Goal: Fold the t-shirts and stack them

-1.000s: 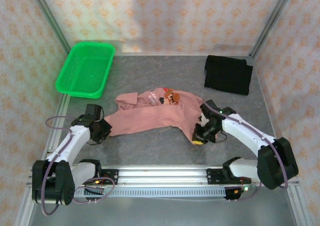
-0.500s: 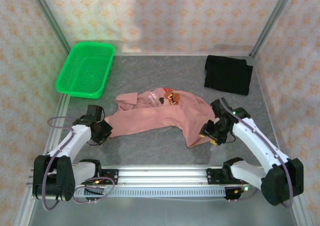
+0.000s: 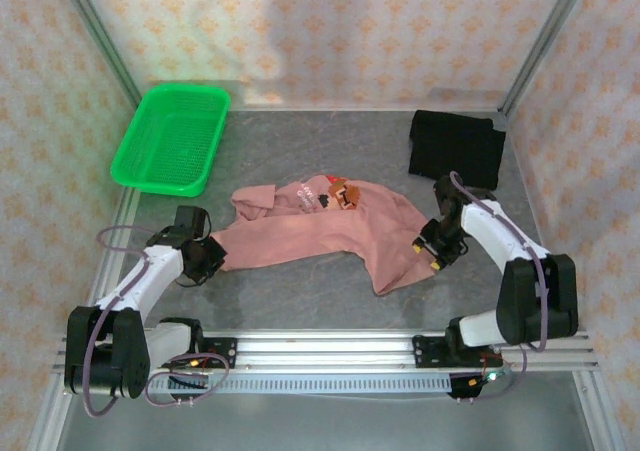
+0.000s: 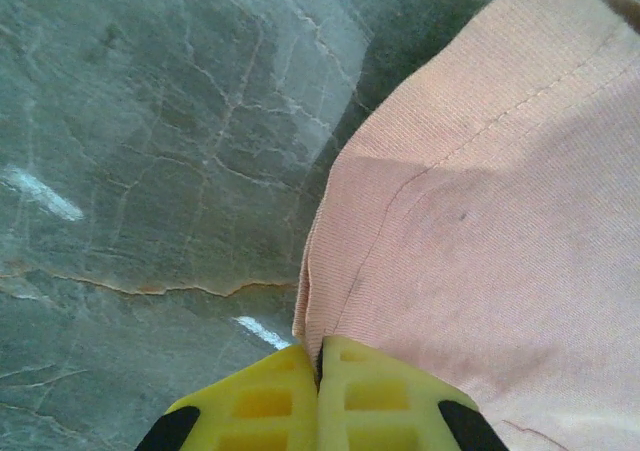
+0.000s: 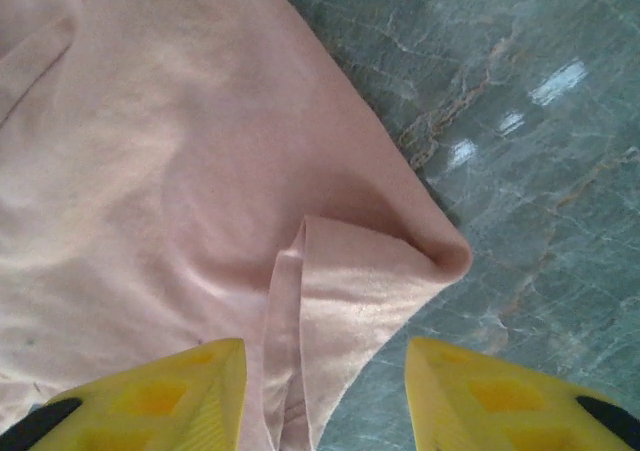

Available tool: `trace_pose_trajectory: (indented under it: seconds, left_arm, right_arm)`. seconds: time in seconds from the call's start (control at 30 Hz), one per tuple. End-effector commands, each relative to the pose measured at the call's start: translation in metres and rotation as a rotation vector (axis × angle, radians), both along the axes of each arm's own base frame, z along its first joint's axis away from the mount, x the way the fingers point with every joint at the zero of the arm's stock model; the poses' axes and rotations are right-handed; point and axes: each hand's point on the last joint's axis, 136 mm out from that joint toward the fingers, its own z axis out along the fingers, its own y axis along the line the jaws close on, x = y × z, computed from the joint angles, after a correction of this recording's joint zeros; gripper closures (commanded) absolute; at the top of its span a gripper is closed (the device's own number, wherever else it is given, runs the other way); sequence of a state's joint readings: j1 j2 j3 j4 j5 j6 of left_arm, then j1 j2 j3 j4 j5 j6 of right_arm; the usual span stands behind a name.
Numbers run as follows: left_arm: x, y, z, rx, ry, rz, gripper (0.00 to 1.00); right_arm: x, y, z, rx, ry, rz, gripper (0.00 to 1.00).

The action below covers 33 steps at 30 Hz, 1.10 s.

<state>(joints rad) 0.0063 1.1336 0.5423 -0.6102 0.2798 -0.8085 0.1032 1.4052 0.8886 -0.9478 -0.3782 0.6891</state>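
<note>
Left gripper (image 4: pixel 320 359), fingers clamped together on the hem of the salmon-pink t-shirt (image 3: pixel 320 233), at lower left in the overhead view. Right gripper (image 5: pixel 320 366) is about half open over a folded corner at the garment's right edge. The shirt's orange-and-dark print (image 3: pixel 340 193) is too small to read. The folded black t-shirt (image 3: pixel 457 149) lies upper right, well apart, with bare table (image 3: pixel 300 291) along the pink shirt's lower edge.

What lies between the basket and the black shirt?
Nothing: in the top view the table between the basket and the black shirt is bare. The pink shirt sits lower in that view, off that line.
</note>
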Motion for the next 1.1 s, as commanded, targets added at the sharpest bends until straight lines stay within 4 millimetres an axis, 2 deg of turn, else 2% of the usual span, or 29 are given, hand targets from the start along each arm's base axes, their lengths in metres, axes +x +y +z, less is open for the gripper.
trace_pose_trajectory:
  seconds: [0.0,0.33,0.63,0.93,1.07]
  left_arm:
    - [0.007,0.001,0.004,0.024,-0.026,-0.029,1.0]
    - [0.006,0.001,0.004,0.028,-0.033,-0.033,1.0]
    - [-0.001,0.002,0.001,0.035,-0.023,-0.034,1.0]
    - [-0.002,0.003,0.0,0.038,-0.021,-0.031,1.0]
    - [-0.003,0.003,-0.001,0.04,-0.018,-0.029,1.0]
  right_arm:
    - [0.014,-0.002,-0.002,0.007,-0.019,-0.047,0.56]
    - [0.02,0.003,-0.024,0.031,0.033,-0.068,0.58]
    - [0.005,-0.005,-0.044,-0.007,0.085,-0.067,0.62]
    - [-0.012,-0.01,-0.048,-0.033,0.114,-0.059,0.62]
    - [-0.012,-0.01,-0.055,-0.031,0.119,-0.068,0.65]
